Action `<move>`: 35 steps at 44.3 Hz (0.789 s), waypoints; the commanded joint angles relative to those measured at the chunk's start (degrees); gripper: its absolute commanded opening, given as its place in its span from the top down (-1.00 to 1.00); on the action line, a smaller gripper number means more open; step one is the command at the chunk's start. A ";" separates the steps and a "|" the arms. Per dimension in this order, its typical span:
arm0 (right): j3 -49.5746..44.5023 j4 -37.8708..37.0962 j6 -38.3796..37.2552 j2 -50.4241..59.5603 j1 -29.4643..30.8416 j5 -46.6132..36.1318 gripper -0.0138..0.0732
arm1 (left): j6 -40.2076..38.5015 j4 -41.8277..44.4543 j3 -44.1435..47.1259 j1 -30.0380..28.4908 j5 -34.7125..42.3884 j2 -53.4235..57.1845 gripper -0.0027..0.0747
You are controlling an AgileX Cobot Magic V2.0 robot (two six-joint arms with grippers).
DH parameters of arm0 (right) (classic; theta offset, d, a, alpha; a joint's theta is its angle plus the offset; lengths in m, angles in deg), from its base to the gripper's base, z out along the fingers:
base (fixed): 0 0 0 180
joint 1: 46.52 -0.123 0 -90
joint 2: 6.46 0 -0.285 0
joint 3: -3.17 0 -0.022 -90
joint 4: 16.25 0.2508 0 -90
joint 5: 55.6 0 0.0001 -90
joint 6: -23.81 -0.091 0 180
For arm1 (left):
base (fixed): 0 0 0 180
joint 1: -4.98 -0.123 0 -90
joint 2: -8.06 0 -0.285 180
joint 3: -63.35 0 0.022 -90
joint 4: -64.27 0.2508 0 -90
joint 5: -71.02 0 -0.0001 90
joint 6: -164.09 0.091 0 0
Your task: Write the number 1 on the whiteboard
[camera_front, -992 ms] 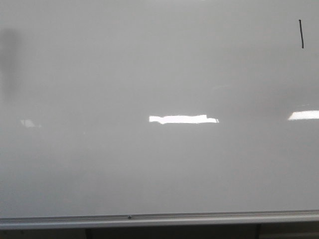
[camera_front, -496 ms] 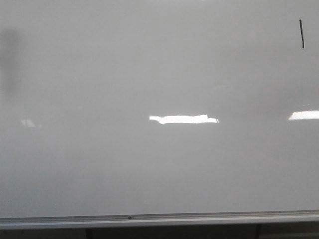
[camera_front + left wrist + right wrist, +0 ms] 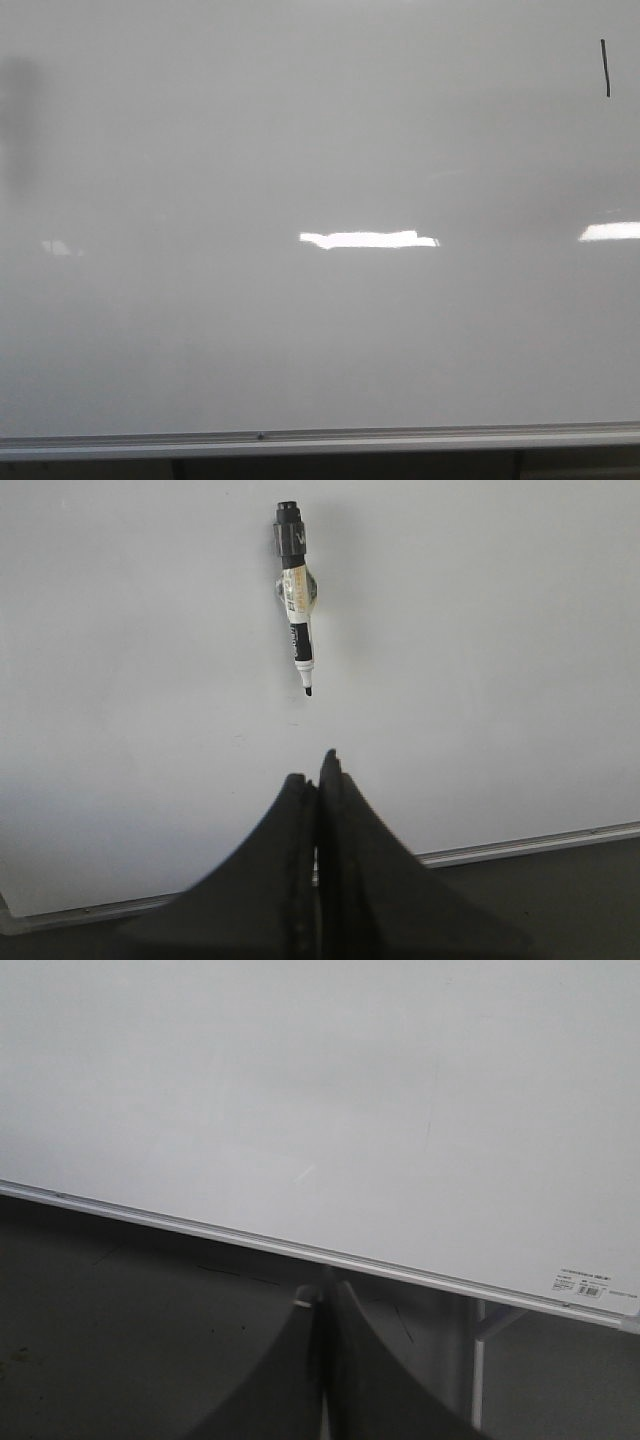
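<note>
Nothing has shifted in the front view since a second ago: the number 1 stands far right on the whiteboard, no arm showing. Left wrist view: the left gripper, fingers together and empty, faces an uncapped marker on the board, tip toward it. Right wrist view: the right gripper, closed and empty, sits below the frame.

No visible change: number 1 unmoved on whiteboard.
</note>
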 commanded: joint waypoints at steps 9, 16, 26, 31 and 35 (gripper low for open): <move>1.19 -0.91 0.07 -0.38 0.23 -3.47 0.84 | 0.56 0.95 -0.70 0.56 5.01 2.26 0.98; 1.19 -0.91 0.07 -0.38 0.23 -3.41 0.84 | 0.99 3.45 9.05 -0.25 14.30 9.93 0.98; 1.19 -0.91 0.07 -0.38 0.23 -3.41 0.84 | 0.99 0.52 33.23 -2.58 38.71 23.76 0.98; 1.19 -0.91 0.07 -0.38 0.23 -3.41 0.84 | 0.99 -1.66 42.27 -3.87 47.01 29.88 0.98; 1.19 -0.91 0.07 -0.38 0.23 -3.41 0.84 | 0.99 -2.73 46.31 -4.76 50.56 32.57 0.98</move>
